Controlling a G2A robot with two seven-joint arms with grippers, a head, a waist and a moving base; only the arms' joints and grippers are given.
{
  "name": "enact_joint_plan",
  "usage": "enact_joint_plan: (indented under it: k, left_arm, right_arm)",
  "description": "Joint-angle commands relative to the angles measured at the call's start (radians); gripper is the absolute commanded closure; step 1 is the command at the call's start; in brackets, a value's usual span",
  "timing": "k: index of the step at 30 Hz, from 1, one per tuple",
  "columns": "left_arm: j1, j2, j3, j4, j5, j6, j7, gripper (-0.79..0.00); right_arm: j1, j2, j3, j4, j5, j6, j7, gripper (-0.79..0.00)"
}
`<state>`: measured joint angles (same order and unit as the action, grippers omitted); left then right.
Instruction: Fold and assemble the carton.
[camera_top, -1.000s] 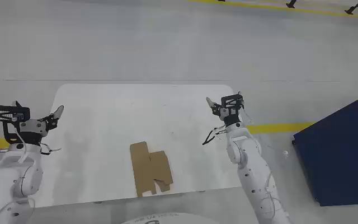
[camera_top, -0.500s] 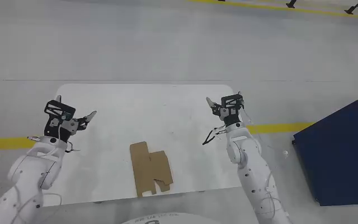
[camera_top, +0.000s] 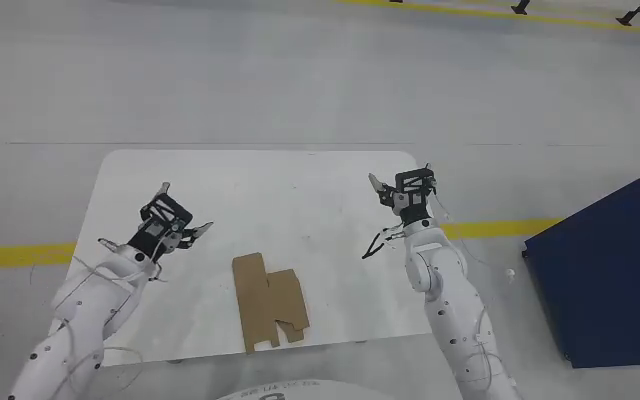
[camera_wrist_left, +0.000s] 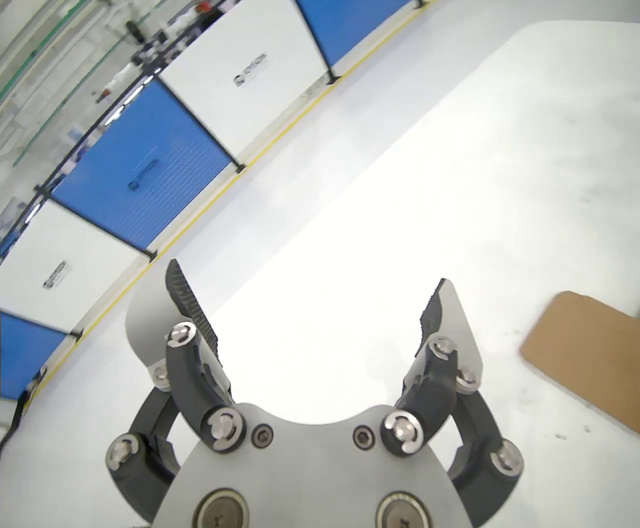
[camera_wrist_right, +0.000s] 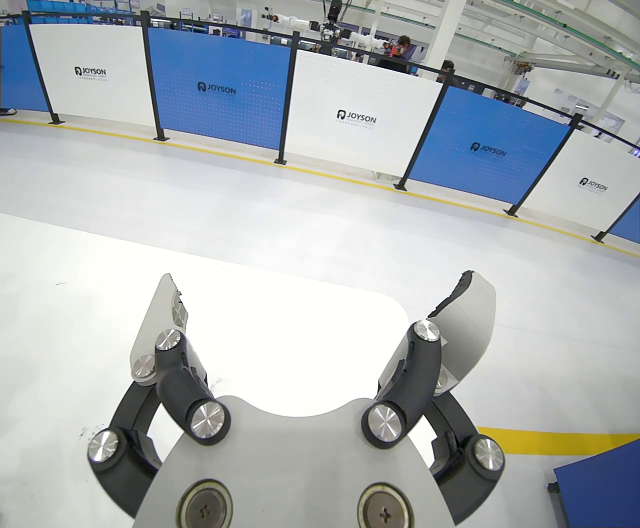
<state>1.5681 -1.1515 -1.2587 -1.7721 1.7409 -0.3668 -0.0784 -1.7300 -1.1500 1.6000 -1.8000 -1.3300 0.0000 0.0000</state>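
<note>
A flat brown carton (camera_top: 268, 300) lies unfolded on the white table (camera_top: 300, 190), near its front edge. Its corner (camera_wrist_left: 585, 345) appears in the left wrist view. My left gripper (camera_top: 183, 211) hovers open over the table, a short way left of the carton and apart from it, with nothing between its fingers (camera_wrist_left: 192, 305). My right gripper (camera_top: 408, 191) stands open and empty above the table's right edge, well to the right of the carton; the right wrist view has its fingers (camera_wrist_right: 470, 295) over the table's far corner.
A dark blue bin (camera_top: 590, 275) stands on the floor to the right of the table. A yellow floor line (camera_top: 500, 228) runs past the table. Blue and white fence panels (camera_wrist_right: 350, 120) stand far behind.
My left arm has swung in from beyond the table's left edge to over the table, close to the carton. The right arm and the carton have stayed still.
</note>
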Motion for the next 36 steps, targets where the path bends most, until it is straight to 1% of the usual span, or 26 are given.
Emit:
enact_joint_plan:
  k: [1,4,6,8,10,13,16,20,24,26,28,31,33,36]
  left_arm:
    - [-0.064,-0.009,0.092,0.029,0.008,-0.11,-0.018,-0.785]
    - [-0.152,-0.027,0.224,0.074,0.062,-0.184,-0.07,-0.785]
    - [-0.201,-0.043,0.313,0.104,0.111,-0.202,-0.101,-0.785]
    - [-0.241,-0.057,0.384,0.13,0.141,-0.216,-0.114,-0.785]
    - [-0.266,-0.068,0.426,0.148,0.148,-0.22,-0.113,-0.785]
    - [-0.282,-0.075,0.453,0.16,0.151,-0.211,-0.105,-0.785]
    - [-0.278,-0.077,0.472,0.165,0.167,-0.207,-0.084,-0.785]
    - [-0.271,-0.078,0.496,0.175,0.187,-0.2,-0.028,-0.785]
    - [-0.27,-0.089,0.544,0.191,0.229,-0.135,-0.01,-0.785]
    - [-0.274,-0.097,0.57,0.206,0.244,-0.105,-0.012,-0.785]
    - [-0.281,-0.105,0.606,0.221,0.295,-0.079,-0.028,-0.785]
    - [-0.294,-0.114,0.65,0.232,0.37,-0.066,-0.048,-0.785]
    - [-0.296,-0.116,0.662,0.234,0.396,-0.072,-0.06,-0.785]
    - [-0.291,-0.112,0.659,0.223,0.414,-0.094,-0.071,-0.785]
  right_arm:
    - [0.0,0.0,0.0,0.0,0.0,0.0,0.0,-0.785]
    - [0.0,0.0,0.0,0.0,0.0,0.0,0.0,-0.785]
    - [0.0,0.0,0.0,0.0,0.0,0.0,0.0,-0.785]
    - [0.0,0.0,0.0,0.0,0.0,0.0,0.0,-0.785]
    - [0.0,0.0,0.0,0.0,0.0,0.0,0.0,-0.785]
    - [0.0,0.0,0.0,0.0,0.0,0.0,0.0,-0.785]
    - [0.0,0.0,0.0,0.0,0.0,0.0,0.0,-0.785]
    - [0.0,0.0,0.0,0.0,0.0,0.0,0.0,-0.785]
    - [0.0,0.0,0.0,0.0,0.0,0.0,0.0,-0.785]
    - [0.0,0.0,0.0,0.0,0.0,0.0,0.0,-0.785]
    - [0.0,0.0,0.0,0.0,0.0,0.0,0.0,-0.785]
    - [0.0,0.0,0.0,0.0,0.0,0.0,0.0,-0.785]
    - [0.0,0.0,0.0,0.0,0.0,0.0,0.0,-0.785]
    - [0.0,0.0,0.0,0.0,0.0,0.0,0.0,-0.785]
